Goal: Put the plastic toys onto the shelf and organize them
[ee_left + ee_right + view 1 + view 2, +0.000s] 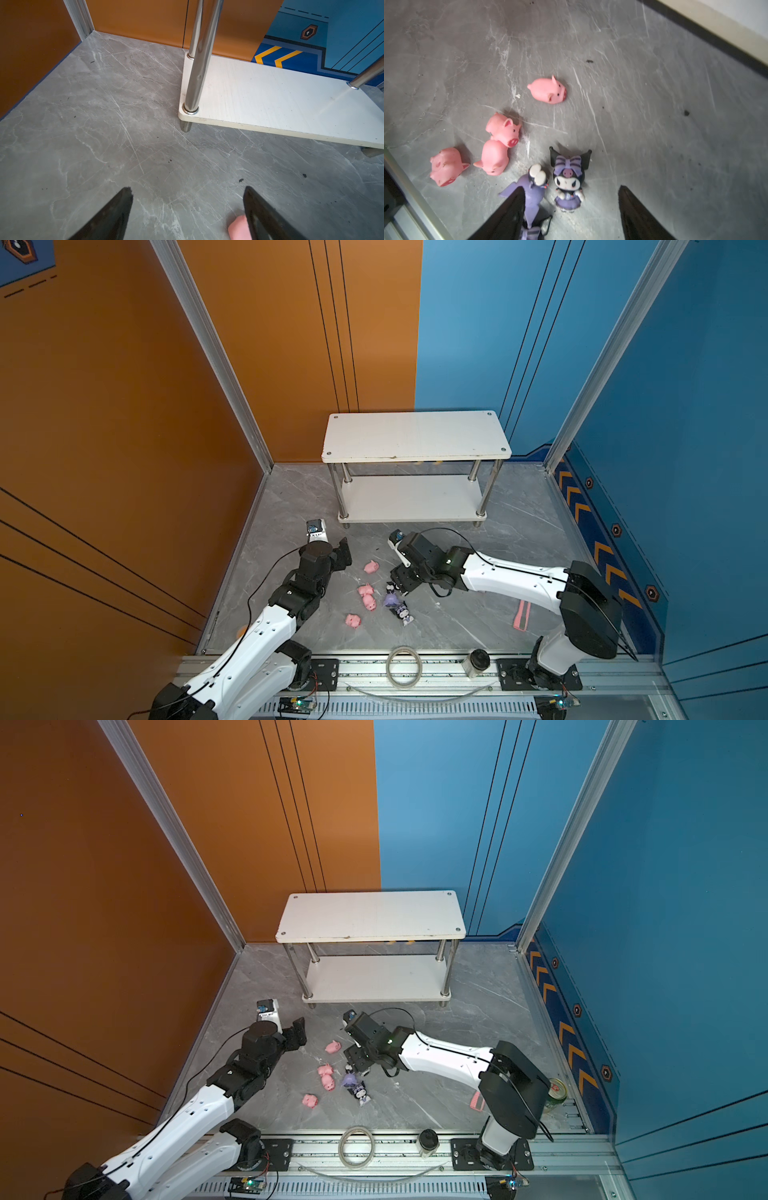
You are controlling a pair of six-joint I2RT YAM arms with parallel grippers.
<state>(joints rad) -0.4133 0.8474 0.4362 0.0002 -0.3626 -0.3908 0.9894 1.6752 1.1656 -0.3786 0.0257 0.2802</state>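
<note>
Four pink pigs lie loose on the grey floor: one pig (371, 567) (548, 90) apart, two pigs (367, 596) (500, 141) touching, one pig (352, 620) (446, 166) nearest the front. Three black-and-purple figures (398, 605) cluster beside them. One figure (568, 182) lies on its back between the open fingers of my right gripper (398, 588) (571, 187), untouched. A second figure (533, 187) lies against one finger. My left gripper (343, 551) (187, 188) is open and holds nothing, with a pig (238, 227) just beside one finger. The white shelf (415, 435) (370, 915) (270, 93) stands bare behind.
A tape ring (404, 666) and a black-lidded jar (477, 662) rest on the front rail. A flat pink strip (521, 616) lies at the right. A green can (555, 1094) stands behind the right arm's base. Orange and blue walls close in the sides.
</note>
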